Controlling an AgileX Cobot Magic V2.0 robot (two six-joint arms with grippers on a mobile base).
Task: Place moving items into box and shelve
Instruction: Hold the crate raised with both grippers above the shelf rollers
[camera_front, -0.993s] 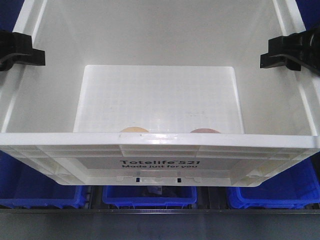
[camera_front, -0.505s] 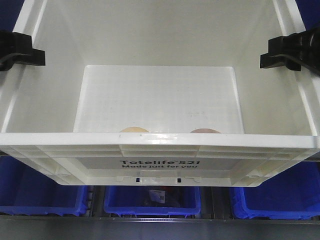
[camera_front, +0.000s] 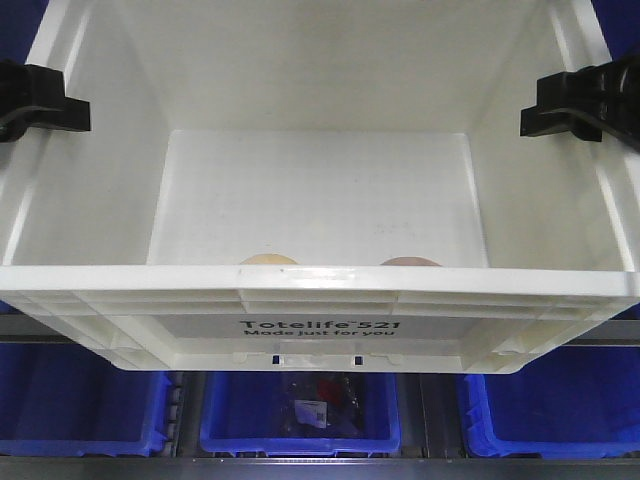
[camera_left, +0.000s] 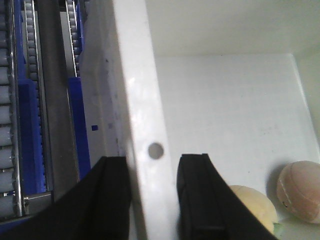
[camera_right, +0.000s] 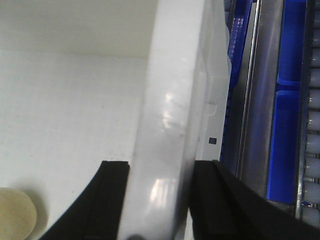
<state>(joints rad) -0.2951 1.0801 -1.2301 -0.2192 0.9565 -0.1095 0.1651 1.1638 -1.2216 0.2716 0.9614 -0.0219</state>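
Front-facing view: we see our left hand (camera_front: 45, 100) and right hand (camera_front: 580, 100) each clamped on a side rim of the white box (camera_front: 320, 300). Inside, by its near wall, rest the yellowish lump (camera_left: 255, 205) and the pinkish lump (camera_left: 302, 192), not touching. Blue bins (camera_front: 300, 415) sit below.

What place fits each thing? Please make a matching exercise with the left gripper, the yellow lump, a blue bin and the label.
Things:
1. left gripper
2. yellow lump
3. blue bin
4. label

Places:
a. below the box
b. on the box's front wall
c. clamped on the box's side wall
d. on the box floor

Pairs: 1-c, 2-d, 3-a, 4-b.
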